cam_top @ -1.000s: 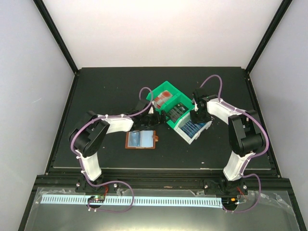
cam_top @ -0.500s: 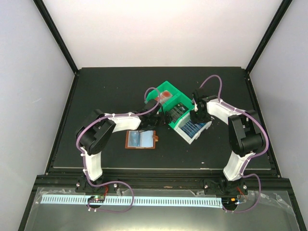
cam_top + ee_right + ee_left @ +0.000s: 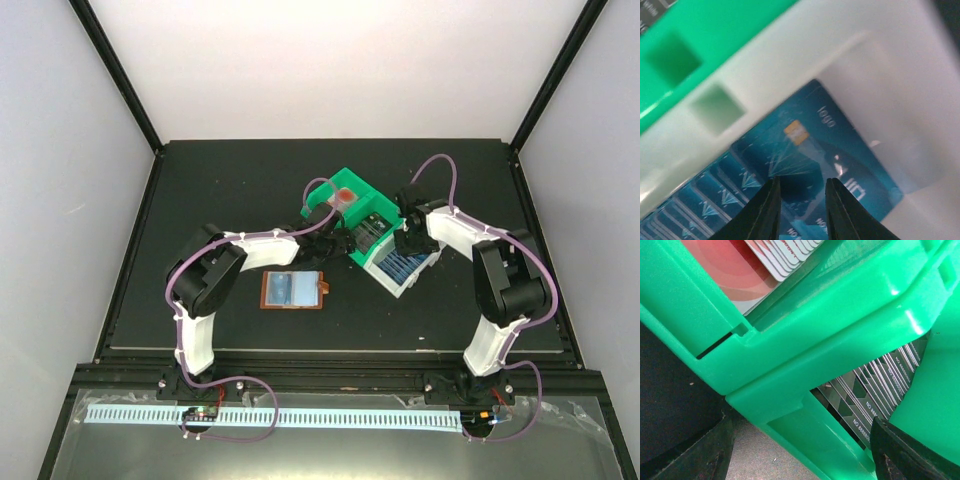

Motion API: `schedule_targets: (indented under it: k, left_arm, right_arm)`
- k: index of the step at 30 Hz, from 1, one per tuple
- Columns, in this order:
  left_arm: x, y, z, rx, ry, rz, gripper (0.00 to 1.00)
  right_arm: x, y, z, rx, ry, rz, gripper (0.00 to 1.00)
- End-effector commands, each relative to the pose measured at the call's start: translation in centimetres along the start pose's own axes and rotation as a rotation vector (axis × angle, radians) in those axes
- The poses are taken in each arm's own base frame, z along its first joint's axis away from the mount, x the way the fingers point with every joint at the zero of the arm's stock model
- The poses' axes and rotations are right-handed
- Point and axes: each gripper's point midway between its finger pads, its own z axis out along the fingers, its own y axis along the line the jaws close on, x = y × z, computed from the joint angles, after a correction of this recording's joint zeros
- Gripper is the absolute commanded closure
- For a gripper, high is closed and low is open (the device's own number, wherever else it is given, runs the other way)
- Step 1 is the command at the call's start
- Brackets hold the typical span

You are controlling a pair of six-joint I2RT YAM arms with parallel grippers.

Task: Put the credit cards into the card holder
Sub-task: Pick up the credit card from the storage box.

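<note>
Two arms, one change: the left end effector (image 3: 325,215) has swung from beside the card holder (image 3: 293,290) to the green bin (image 3: 352,176), fingers well apart. The right end effector (image 3: 405,243) stays in the white bin (image 3: 398,288), fingers narrowly apart over blue cards (image 3: 840,150). Green walls cut off the red cards (image 3: 735,265) and dark cards (image 3: 880,390). The card holder lies open at 7 o'clock of the green bin, with bare bench (image 3: 200,220) around it.
</note>
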Motion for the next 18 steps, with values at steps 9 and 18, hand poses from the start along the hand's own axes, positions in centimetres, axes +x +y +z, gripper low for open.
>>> schedule_targets:
  k: [9, 18]
  left_arm:
    - [2.7, 5.3, 1.5, -0.191, 0.085, 0.033, 0.27]
    - [2.6, 4.9, 1.6, -0.175, 0.089, 0.039, 0.28]
  right_arm:
    - [-1.7, -2.0, -1.7, 0.094, -0.103, 0.042, 0.75]
    - [-0.2, 1.0, -0.3, -0.070, -0.030, -0.025, 0.63]
